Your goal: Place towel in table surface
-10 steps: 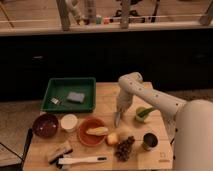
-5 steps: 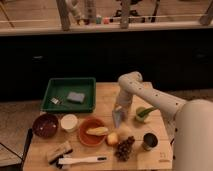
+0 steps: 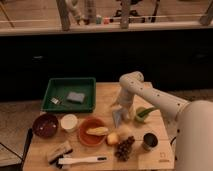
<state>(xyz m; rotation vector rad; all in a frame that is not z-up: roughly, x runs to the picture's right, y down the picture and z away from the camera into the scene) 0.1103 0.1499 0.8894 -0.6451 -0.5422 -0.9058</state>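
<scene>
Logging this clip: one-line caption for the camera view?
The gripper holds the pale towel hanging over the table surface, near the orange bowl.

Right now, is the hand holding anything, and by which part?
The hand holds the pale towel by its top end; the rest hangs limp over the table surface.

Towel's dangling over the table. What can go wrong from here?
1. The towel hangs from the gripper in a narrow gap between the orange bowl and a green object. If released here, it may drape over one of them instead of bare table.
2. Lowering further might nudge the fruit just in front.
</scene>
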